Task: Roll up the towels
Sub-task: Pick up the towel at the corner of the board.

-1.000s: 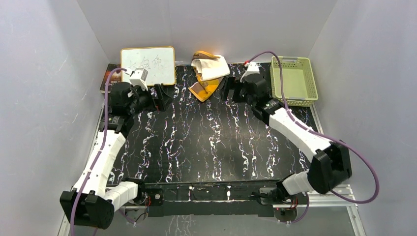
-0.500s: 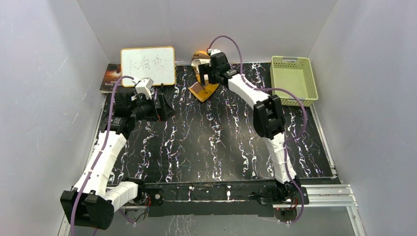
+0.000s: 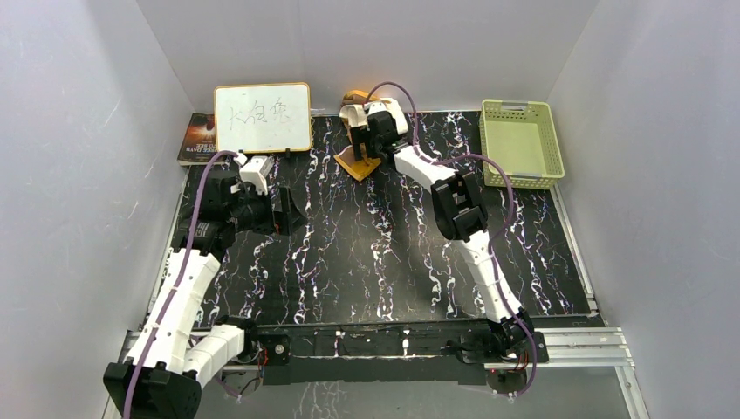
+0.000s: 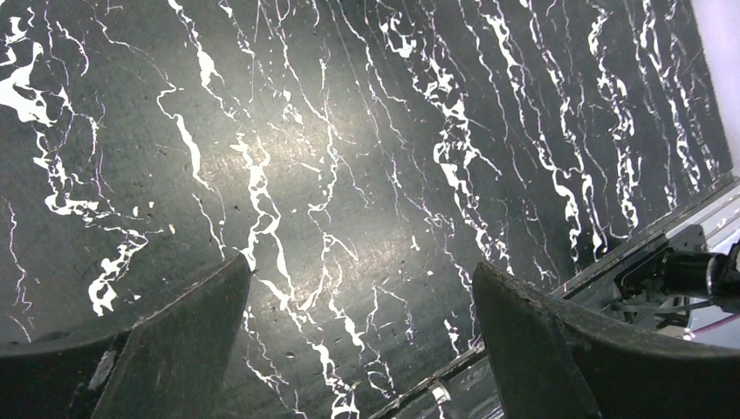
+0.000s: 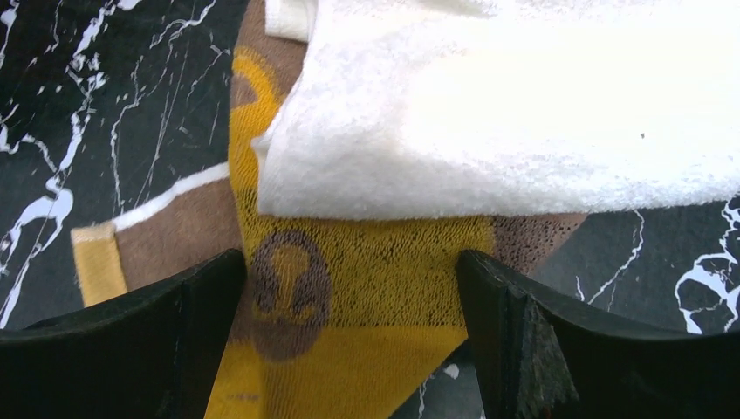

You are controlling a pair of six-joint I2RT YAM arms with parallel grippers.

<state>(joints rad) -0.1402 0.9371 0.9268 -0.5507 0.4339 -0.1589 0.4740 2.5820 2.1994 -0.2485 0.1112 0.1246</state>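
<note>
1. The right gripper point(image 5: 351, 262) hangs over the towels with its jaws spread wide and nothing between them. The step in hand looks like a first grasp, to draw one towel off the pile.
2. The white towel point(image 5: 524, 113) lies just ahead of the fingertips, on top of the orange towel point(image 5: 393, 349), which fills the gap between and under the jaws. The orange towel's pale-edged corner point(image 5: 166, 205) juts out past the left finger.
3. To do it well, pinch one layer only. The white towel's near hem is the cleaner hold. A deep bite would likely catch the orange cloth beneath and drag both.
4. Lift little and pull back along the arm so the cloth trails flat rather than bunching.
5. Beyond the gripper the table point(image 3: 375, 253) ends at the back wall, so there is scant room forward. The green basket point(image 3: 520, 144) stands off to its right and the white board point(image 3: 262, 118) to its left. Behind it the marbled surface lies bare, which is the place to spread and roll.
6. The left gripper point(image 4: 362, 266) is parted too, empty, above bare table and well apart from the towels.
</note>
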